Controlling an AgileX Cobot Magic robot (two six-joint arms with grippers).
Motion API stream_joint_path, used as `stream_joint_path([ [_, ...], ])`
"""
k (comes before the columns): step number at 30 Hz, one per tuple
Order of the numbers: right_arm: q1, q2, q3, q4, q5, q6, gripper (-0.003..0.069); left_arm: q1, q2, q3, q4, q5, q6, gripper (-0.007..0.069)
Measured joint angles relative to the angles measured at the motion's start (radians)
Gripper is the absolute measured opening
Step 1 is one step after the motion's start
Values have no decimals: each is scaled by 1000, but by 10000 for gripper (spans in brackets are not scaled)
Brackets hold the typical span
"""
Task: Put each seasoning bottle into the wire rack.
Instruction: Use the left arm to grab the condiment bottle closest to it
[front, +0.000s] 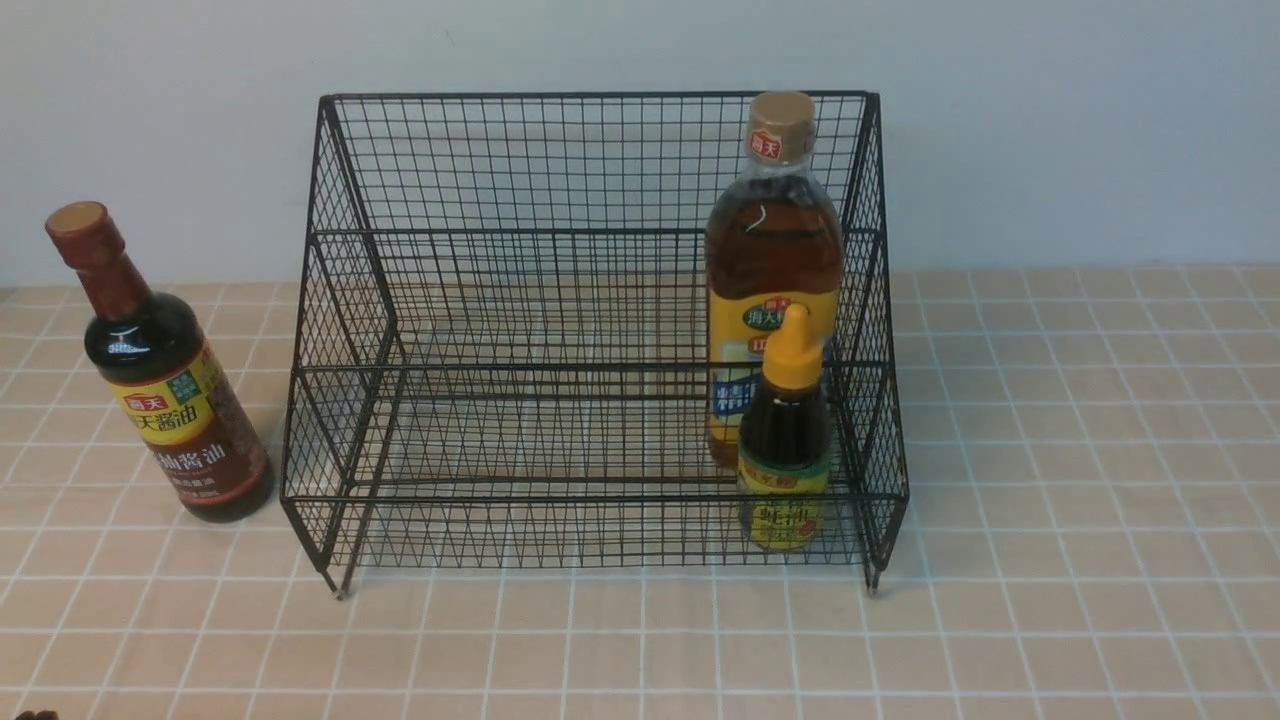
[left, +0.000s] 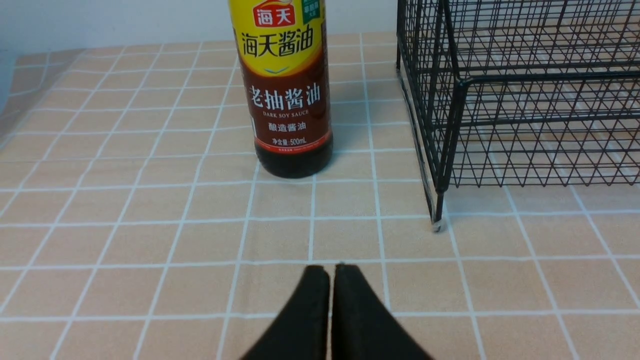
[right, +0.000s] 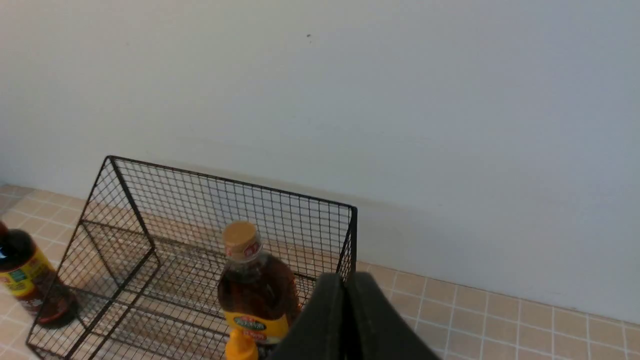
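Note:
The black wire rack (front: 590, 170) stands mid-table. On its right side the tall amber bottle (front: 772, 250) stands on the upper tier and the small dark bottle with a yellow nozzle cap (front: 785, 440) on the lower tier. The dark bottle with a red-brown cap (front: 160, 380) stands on the table, left of the rack. In the left wrist view my left gripper (left: 330, 267) is shut and empty, low over the table, short of that dark bottle (left: 290, 100). My right gripper (right: 346, 276) is shut and empty, raised high in front of the rack. Neither gripper shows in the front view.
The table is covered by a beige tiled cloth (front: 1080, 480). A plain pale wall (front: 1050, 120) rises close behind the rack. The rack's front left foot (left: 438, 225) rests on the cloth ahead of my left gripper.

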Motion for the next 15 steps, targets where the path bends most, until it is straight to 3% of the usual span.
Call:
stream_joint_path([
  [5,0,-205,221,33,-83,0,-13,0,0,0,0,0,0,-7],
  [15,0,-548,678,191,-446,0,-13,0,0,0,0,1,0,-7],
])
